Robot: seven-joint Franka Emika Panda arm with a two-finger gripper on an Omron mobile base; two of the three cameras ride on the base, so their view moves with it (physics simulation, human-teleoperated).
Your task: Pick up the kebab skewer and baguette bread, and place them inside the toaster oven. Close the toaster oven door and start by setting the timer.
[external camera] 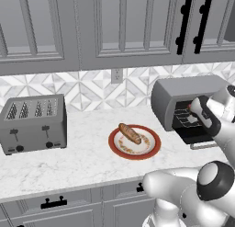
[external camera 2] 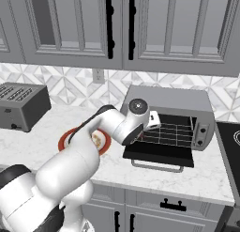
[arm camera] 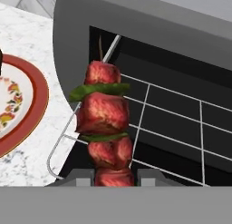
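My gripper is shut on the kebab skewer, a stick of red meat chunks with green slices, and holds it level over the wire rack. The toaster oven stands at the back right of the counter, and its door is folded down open. My gripper is at the oven's mouth with the skewer's red tip showing. The baguette bread lies on the red-rimmed plate in the middle of the counter. From the right, my hand is at the left edge of the oven cavity.
A grey four-slot toaster sits at the counter's left. The open door juts out over the counter with its bar handle at the front. A dark stovetop lies right of the oven. Wall cabinets hang overhead.
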